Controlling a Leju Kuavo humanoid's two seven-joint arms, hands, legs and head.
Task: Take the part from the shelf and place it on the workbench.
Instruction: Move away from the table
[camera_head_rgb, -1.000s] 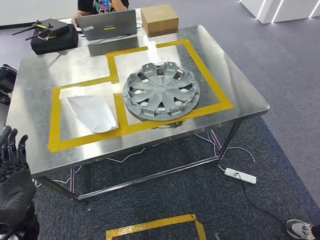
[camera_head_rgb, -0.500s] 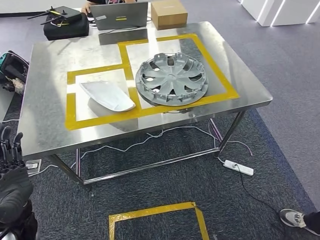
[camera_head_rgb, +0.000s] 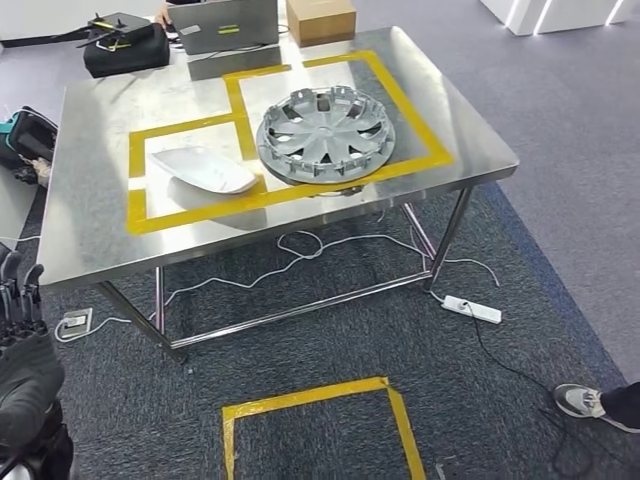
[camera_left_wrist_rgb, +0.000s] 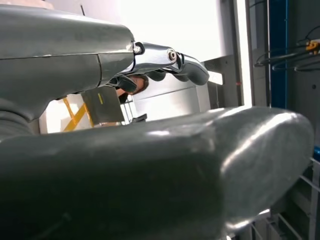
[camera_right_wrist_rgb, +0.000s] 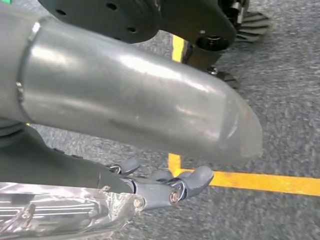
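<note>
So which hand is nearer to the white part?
Left, probably. The left hand is raised before the table's near-left corner, the part's side; the right hand hangs low over floor tape.

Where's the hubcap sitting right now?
In the head view the hubcap lies flat on the steel table, in the right-hand yellow-taped box, just right of the white part.
</note>
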